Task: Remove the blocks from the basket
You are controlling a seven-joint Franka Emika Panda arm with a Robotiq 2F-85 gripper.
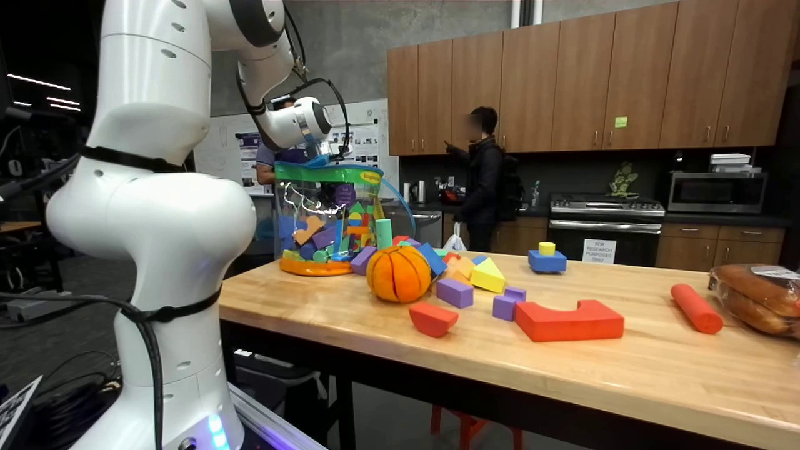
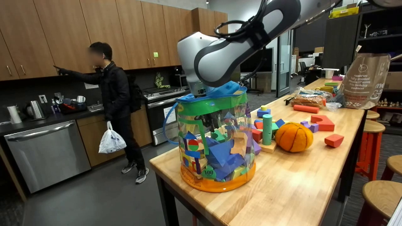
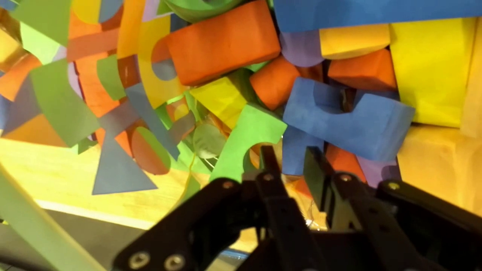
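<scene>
The basket (image 1: 328,174) stands on the table with its blue lid open. Its green rim and orange base (image 2: 216,185) show in both exterior views. Many blocks lie inside; in the wrist view I see a blue notched block (image 3: 350,122), a green arch block (image 3: 246,137), a red block (image 3: 226,43) and a yellow block (image 3: 433,71). My gripper (image 3: 290,152) reaches down into the basket and is partly open. A blue block (image 3: 299,152) shows past the gap between the fingertips; nothing is clearly held. Other blocks lie on the table, including a red arch (image 1: 569,322) and a green cylinder (image 2: 267,129).
An orange ball (image 1: 399,274) sits near the basket among loose blocks. An orange-red sausage-shaped piece (image 1: 697,308) and packaged bread (image 1: 762,294) lie farther along. A paper bag (image 2: 364,81) stands at the far end. A person (image 2: 116,91) stands beyond the table.
</scene>
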